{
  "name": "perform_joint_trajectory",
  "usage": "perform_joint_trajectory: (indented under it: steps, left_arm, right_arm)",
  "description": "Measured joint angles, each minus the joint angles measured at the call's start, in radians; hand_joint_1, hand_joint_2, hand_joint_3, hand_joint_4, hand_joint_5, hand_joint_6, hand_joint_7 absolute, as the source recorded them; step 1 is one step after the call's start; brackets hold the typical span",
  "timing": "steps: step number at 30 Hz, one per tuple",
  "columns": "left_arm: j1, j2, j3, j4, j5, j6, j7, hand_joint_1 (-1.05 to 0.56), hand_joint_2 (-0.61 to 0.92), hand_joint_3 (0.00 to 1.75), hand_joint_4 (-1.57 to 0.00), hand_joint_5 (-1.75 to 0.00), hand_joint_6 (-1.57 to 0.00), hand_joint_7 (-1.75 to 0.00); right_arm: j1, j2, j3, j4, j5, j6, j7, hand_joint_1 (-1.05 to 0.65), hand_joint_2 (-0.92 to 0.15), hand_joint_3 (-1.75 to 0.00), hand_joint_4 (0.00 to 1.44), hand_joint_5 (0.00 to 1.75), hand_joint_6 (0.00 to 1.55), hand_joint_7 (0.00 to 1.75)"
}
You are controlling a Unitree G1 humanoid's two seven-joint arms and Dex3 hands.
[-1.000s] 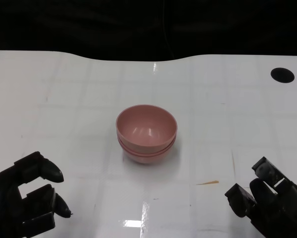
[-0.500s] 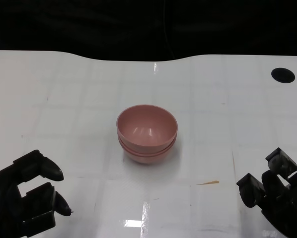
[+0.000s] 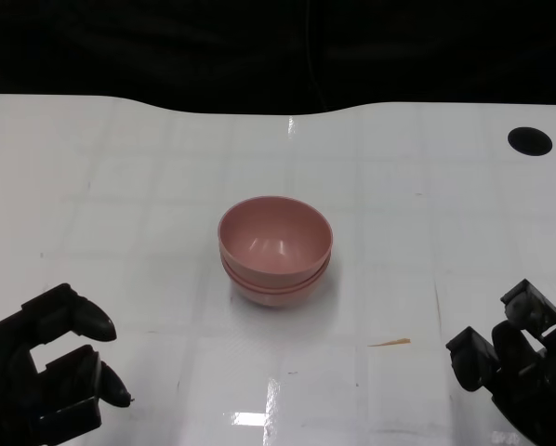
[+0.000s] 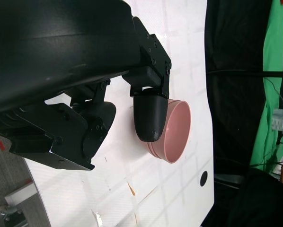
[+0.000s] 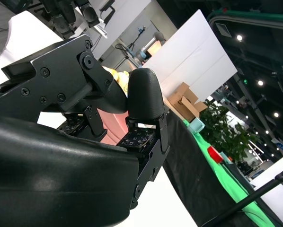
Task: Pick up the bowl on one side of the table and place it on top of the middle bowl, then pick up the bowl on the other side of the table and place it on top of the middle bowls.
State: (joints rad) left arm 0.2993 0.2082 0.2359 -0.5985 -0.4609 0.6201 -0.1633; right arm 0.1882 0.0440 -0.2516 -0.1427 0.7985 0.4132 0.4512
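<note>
Nesting: pink bowls (image 3: 275,249) mid-table | left hand (image 3: 46,372) empty, spread | right hand (image 3: 515,367) cropped, seemingly empty

Matt pink plastic bowls (image 3: 275,249) sit on a glossy, smooth white table (image 3: 427,204).

I can only see part of my left robot hand (image 3: 46,367) in the head view; the picture's bottom corner cuts it off. My right robot hand (image 3: 515,367) is cut off by the other bottom corner. In the left wrist view, a finger (image 4: 150,118) hides part of the pink bowls (image 4: 174,132). In the right wrist view, the fingers (image 5: 144,97) cover almost all of the bowls (image 5: 114,122), so I see only a pink sliver.
</note>
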Motion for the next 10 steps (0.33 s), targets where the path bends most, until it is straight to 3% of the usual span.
perform_joint_trajectory:
  steps: [6,10]
  left_arm:
    - [0.003,0.001,0.001,0.0,0.0,-0.001,-0.001,0.38,0.92,1.27,-0.73,-1.75,-0.56,-1.75]
    - [0.0,0.001,0.008,-0.008,-0.012,0.003,-0.001,0.37,0.92,1.27,-0.72,-1.75,-0.55,-1.75]
  right_arm:
    - [0.003,0.0,0.008,0.004,-0.017,-0.015,0.0,-0.09,-0.56,-1.35,0.88,1.75,0.71,1.69]
    - [-0.003,0.0,0.007,0.013,-0.014,-0.015,0.004,-0.11,-0.58,-1.28,0.89,1.75,0.71,1.67]
